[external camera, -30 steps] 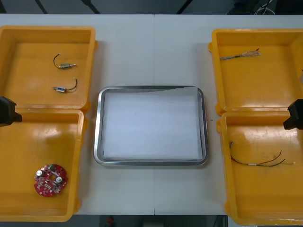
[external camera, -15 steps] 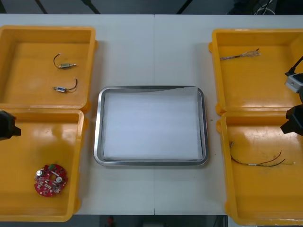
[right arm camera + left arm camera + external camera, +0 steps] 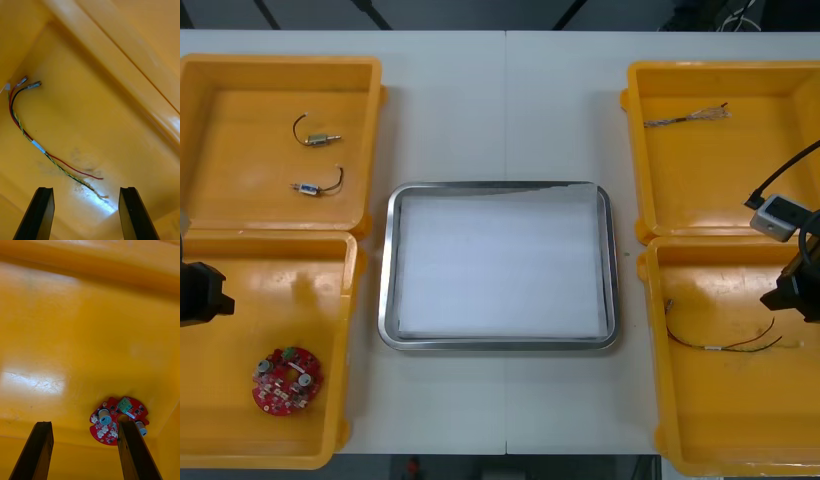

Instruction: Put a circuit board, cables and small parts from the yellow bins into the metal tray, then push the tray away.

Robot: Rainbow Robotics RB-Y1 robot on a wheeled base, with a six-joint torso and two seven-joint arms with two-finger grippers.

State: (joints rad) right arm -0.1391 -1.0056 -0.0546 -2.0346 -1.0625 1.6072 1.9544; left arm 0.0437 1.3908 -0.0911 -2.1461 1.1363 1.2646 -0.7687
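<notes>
Nearest, left side: round red circuit board (image 3: 286,380), studded with small components, lies flat on the glossy floor of the near-left yellow bin (image 3: 280,300). The left end effector (image 3: 85,427) hangs above it with black fingers spread, gripping nothing. Near-right bin (image 3: 720,400): thin, curved red and yellow cable (image 3: 725,342) under the right end effector (image 3: 86,189), likewise spread. Mid-bench (image 3: 505,100): rectangular metal tray (image 3: 387,270), shiny rim, white inside. Far-left bin (image 3: 240,150): two small metal parts (image 3: 320,139). Far-right bin (image 3: 710,170): twisted cable (image 3: 687,117), frayed end.

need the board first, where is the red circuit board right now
In the front view the red circuit board lies in the near yellow bin on the robot's left, close to the open left gripper over that bin.
</notes>
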